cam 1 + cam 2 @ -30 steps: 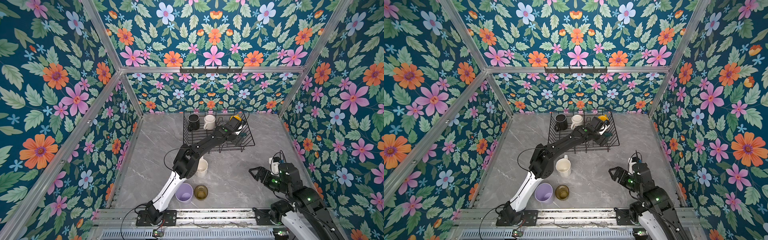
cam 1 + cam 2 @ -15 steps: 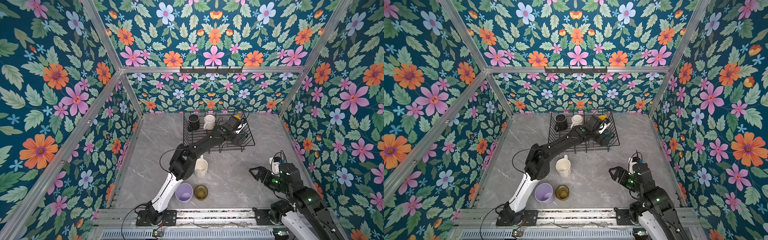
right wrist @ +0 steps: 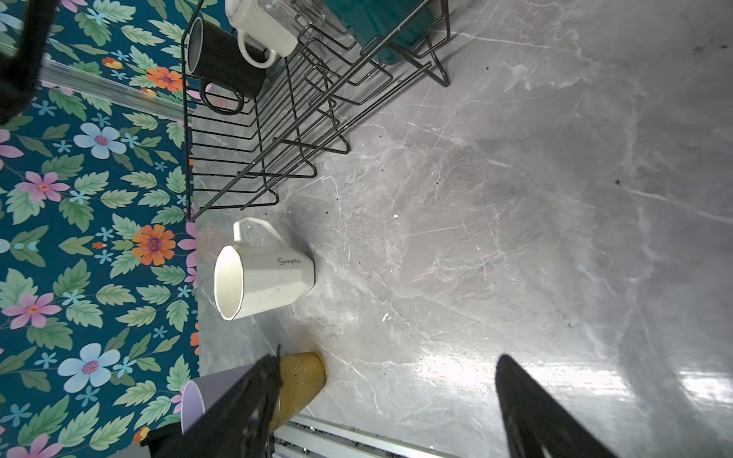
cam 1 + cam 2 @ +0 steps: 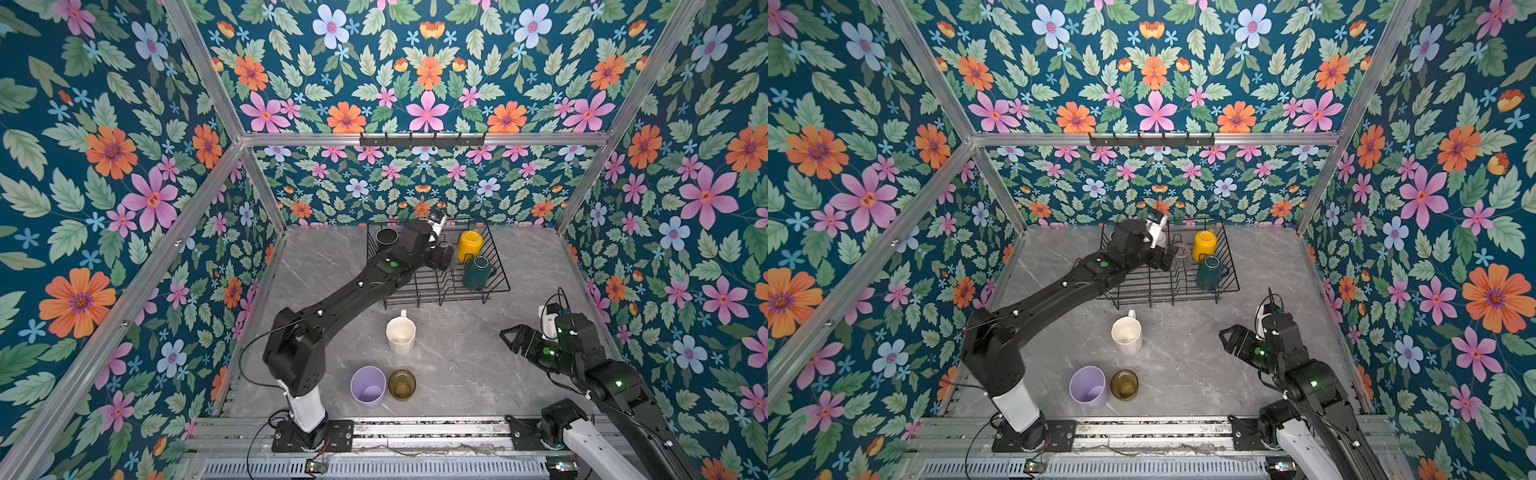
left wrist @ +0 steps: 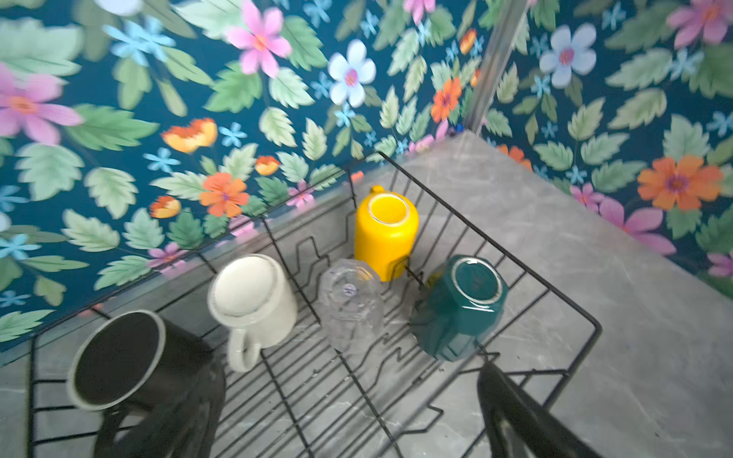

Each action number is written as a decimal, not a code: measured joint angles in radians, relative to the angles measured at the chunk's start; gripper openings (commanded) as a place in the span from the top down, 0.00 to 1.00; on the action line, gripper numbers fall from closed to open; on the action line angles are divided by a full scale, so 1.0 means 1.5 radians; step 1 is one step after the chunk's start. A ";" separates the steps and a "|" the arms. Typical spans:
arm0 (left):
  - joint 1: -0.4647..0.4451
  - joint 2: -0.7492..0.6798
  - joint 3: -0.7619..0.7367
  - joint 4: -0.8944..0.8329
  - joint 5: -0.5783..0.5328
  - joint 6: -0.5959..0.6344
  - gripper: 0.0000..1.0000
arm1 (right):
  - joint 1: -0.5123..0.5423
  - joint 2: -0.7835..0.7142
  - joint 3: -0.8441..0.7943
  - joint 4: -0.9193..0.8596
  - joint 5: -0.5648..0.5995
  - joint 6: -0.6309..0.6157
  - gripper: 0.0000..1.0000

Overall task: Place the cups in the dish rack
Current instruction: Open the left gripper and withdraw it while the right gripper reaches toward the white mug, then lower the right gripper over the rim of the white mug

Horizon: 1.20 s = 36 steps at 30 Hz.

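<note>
The dish rack (image 4: 498,257) at the far middle of the table (image 4: 457,361) holds the black mug (image 4: 386,237), pale mug (image 5: 254,301), clear glass (image 5: 351,305), yellow mug (image 4: 469,245) and green mug (image 4: 476,272). Nearer stands the tall white mug (image 3: 261,281), lettered "Simple". Nearest are the lilac tumbler (image 4: 368,386) and olive-amber glass (image 4: 402,384), side by side. The left gripper (image 4: 441,258) hangs over the rack, jaws spread, empty. The right gripper (image 4: 510,336), near right, is likewise spread and empty.

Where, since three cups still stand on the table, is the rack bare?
Free: the black wire dish rack's front rows, bordered by its near rail and, behind, the black mug, upside-down pale mug and clear glass; the left arm reaches over them. Crowded: the far row and the right end, holding the yellow mug and green mug.
</note>
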 measured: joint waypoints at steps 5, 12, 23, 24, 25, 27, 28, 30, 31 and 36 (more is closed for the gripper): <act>0.089 -0.173 -0.167 0.054 -0.003 -0.053 0.00 | 0.032 0.050 0.019 0.004 0.008 -0.001 0.20; 0.195 -0.350 -0.309 0.089 0.017 -0.090 0.00 | 0.182 0.169 0.078 0.030 0.100 0.007 0.21; 0.314 -0.418 -0.331 0.037 0.021 -0.102 0.00 | 0.374 0.426 0.239 0.054 0.222 0.041 0.26; 0.317 -0.421 -0.331 0.033 0.018 -0.102 0.00 | 0.384 0.444 0.249 0.055 0.227 0.046 0.27; 0.319 -0.425 -0.334 0.032 0.018 -0.102 0.00 | 0.393 0.465 0.261 0.056 0.230 0.056 0.27; 0.330 -0.433 -0.344 0.032 0.021 -0.108 0.00 | 0.411 0.509 0.292 0.058 0.237 0.076 0.28; 0.336 -0.435 -0.348 0.030 0.021 -0.115 0.00 | 0.421 0.530 0.310 0.057 0.244 0.082 0.28; 0.347 -0.440 -0.356 0.026 0.016 -0.117 0.00 | 0.438 0.570 0.343 0.059 0.252 0.097 0.28; 0.349 -0.443 -0.359 0.024 0.014 -0.120 0.00 | 0.445 0.588 0.356 0.064 0.254 0.105 0.28; 0.352 -0.463 -0.369 0.023 0.018 -0.119 0.00 | 0.446 0.646 0.371 0.081 0.256 0.128 0.31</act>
